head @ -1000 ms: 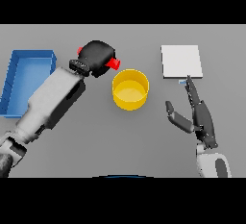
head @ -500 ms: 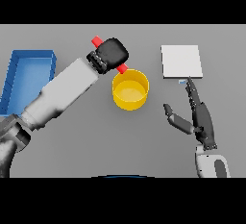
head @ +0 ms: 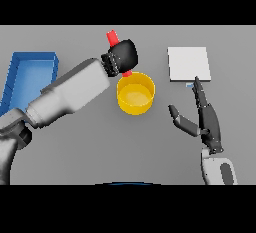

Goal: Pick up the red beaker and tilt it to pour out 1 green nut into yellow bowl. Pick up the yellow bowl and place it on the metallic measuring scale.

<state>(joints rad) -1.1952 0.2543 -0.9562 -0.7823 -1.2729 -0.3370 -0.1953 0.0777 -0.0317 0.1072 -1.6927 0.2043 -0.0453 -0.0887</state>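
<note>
My left hand (head: 121,57) is shut on the red beaker (head: 112,38), holding it above the far-left rim of the yellow bowl (head: 135,94). The beaker is tilted: one red end sticks up and left out of the fist, the other pokes out just over the bowl's rim. The bowl stands on the grey table near the middle. I cannot see a green nut. The metallic measuring scale (head: 188,63), a pale square plate, lies to the bowl's far right. My right hand (head: 205,119) is open just in front of the scale, fingers straight and pointing at it.
A blue tray (head: 30,69) sits at the left edge of the table, behind my left forearm, which crosses the table from lower left toward the bowl.
My left hand has carried the beaker to the right and farther back, from beside the bowl to over its rim, tipping it toward the bowl. The right hand has stayed put.
</note>
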